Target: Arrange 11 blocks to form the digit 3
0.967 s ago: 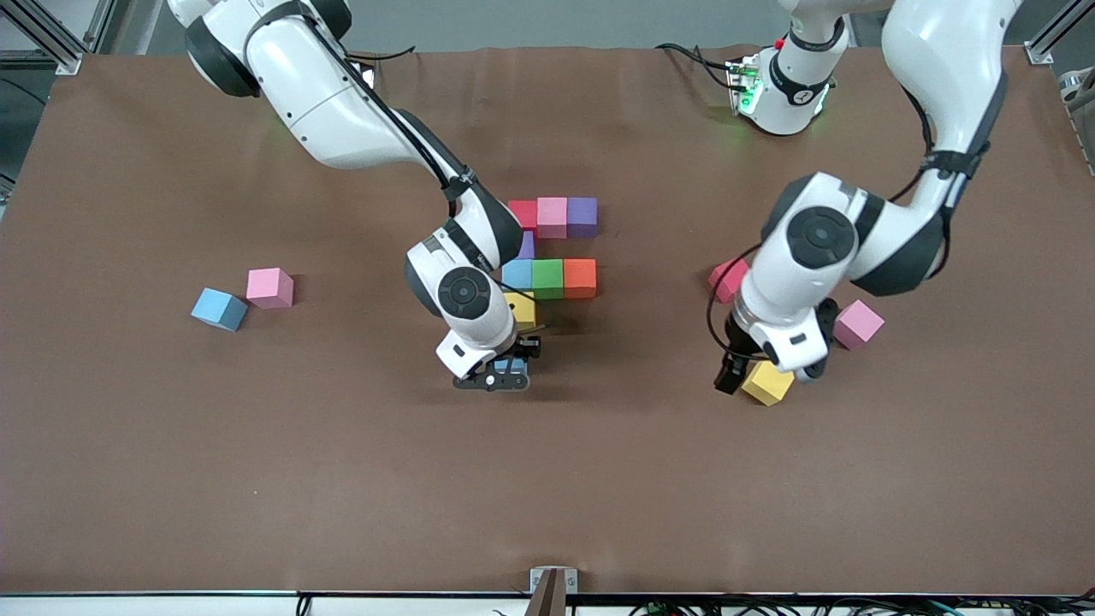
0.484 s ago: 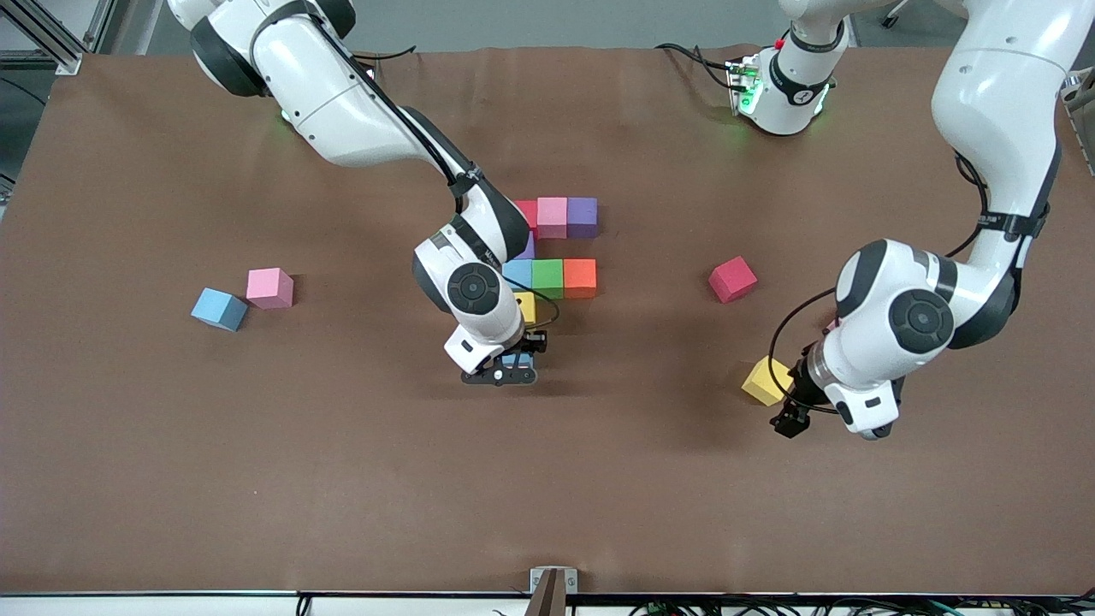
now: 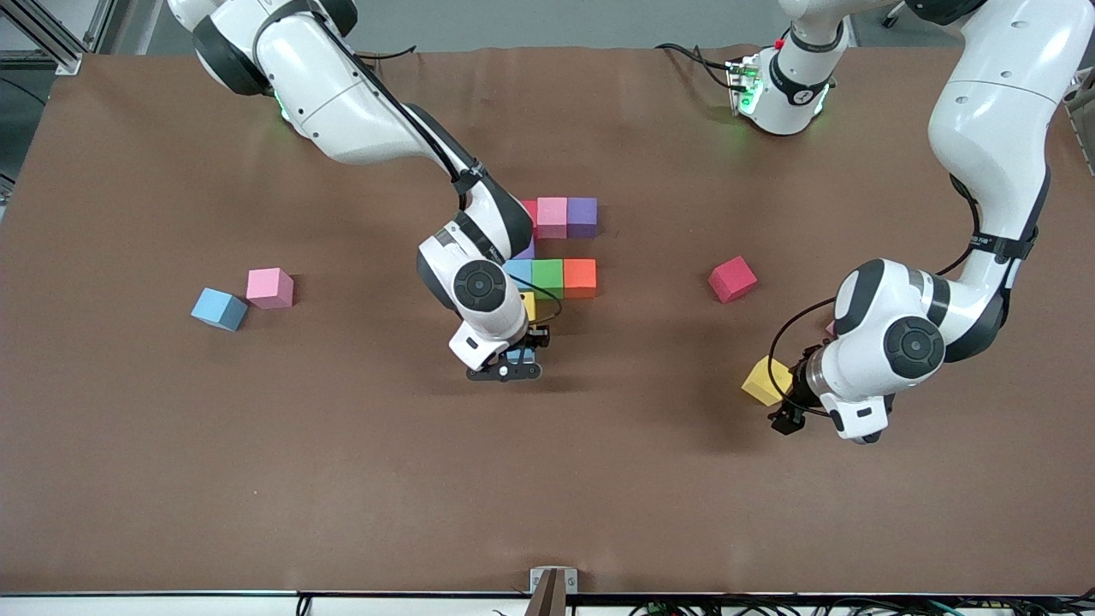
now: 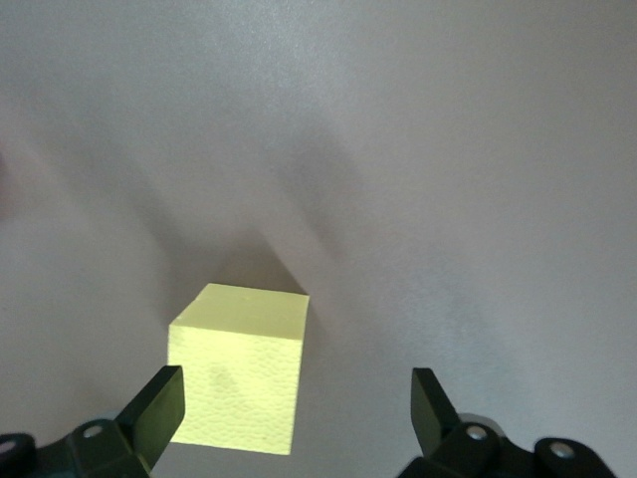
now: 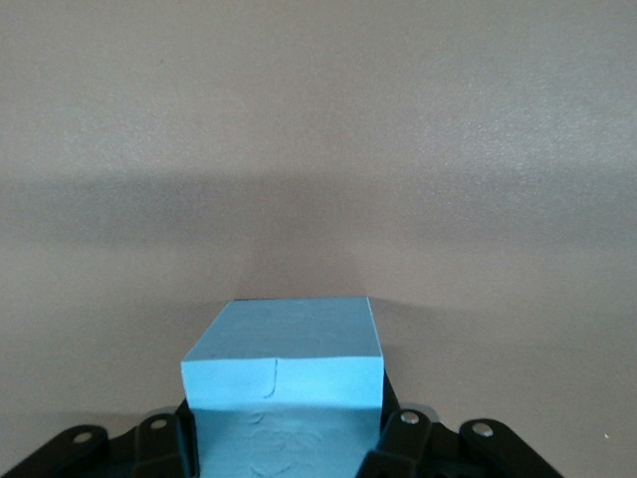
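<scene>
My right pincer (image 3: 511, 364) pinching blue block (image 5: 284, 383), low over tabletop (image 3: 342, 470) near yellow block (image 3: 528, 305). My left pincer (image 4: 297, 408) spread beside loose yellow block (image 4: 242, 381).

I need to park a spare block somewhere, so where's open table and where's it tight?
Bare brown table runs along the front-camera edge, nearer than both grippers. Also free: between the red block and orange block. Crowded around the right gripper and its blue block by the partial digit.

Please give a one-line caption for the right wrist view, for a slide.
Right gripper shut on a blue block just above the bare brown table.
</scene>
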Motion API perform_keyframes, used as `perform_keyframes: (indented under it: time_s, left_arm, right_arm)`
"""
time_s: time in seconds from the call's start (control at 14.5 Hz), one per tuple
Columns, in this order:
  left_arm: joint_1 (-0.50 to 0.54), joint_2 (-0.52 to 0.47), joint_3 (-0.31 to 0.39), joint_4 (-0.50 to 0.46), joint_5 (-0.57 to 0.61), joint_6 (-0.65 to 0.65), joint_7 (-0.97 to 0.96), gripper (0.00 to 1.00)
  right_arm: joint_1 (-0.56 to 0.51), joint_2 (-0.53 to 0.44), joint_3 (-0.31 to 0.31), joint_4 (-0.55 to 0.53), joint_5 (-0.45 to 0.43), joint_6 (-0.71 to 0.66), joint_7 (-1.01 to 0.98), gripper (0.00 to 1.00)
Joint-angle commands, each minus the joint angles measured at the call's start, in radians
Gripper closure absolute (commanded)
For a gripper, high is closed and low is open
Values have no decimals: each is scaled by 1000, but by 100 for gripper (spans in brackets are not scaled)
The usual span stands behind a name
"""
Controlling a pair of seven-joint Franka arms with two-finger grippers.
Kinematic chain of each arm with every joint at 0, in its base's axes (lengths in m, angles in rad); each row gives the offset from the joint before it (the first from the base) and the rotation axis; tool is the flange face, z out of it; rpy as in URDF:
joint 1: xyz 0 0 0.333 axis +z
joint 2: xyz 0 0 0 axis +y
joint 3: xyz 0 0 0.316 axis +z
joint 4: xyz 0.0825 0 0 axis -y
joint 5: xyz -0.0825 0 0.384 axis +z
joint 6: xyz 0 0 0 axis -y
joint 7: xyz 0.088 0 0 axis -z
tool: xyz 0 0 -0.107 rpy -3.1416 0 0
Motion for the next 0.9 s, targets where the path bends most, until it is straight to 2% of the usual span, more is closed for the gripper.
perform_keyframes:
  time_s: [0.0, 0.55, 0.69, 0.76, 0.83]
  left_arm:
    - [1, 9, 9, 4, -3, -24, 42, 0]
    - [24, 48, 9, -39, -3, -16, 47, 1]
    - [24, 52, 9, -39, -4, -14, 45, 8]
    - [24, 55, 7, -39, -10, -14, 45, 15]
    - [18, 57, 7, -39, -26, -14, 47, 22]
  right_arm:
    - [17, 16, 4, -16, 15, -25, 1, 67]
    - [21, 14, 8, -13, 16, -50, 3, 64]
    - [21, 14, 8, -10, 16, -50, 3, 60]
    - [20, 14, 8, -6, 18, -50, 3, 45]
    - [18, 13, 8, -3, 18, -50, 4, 10]
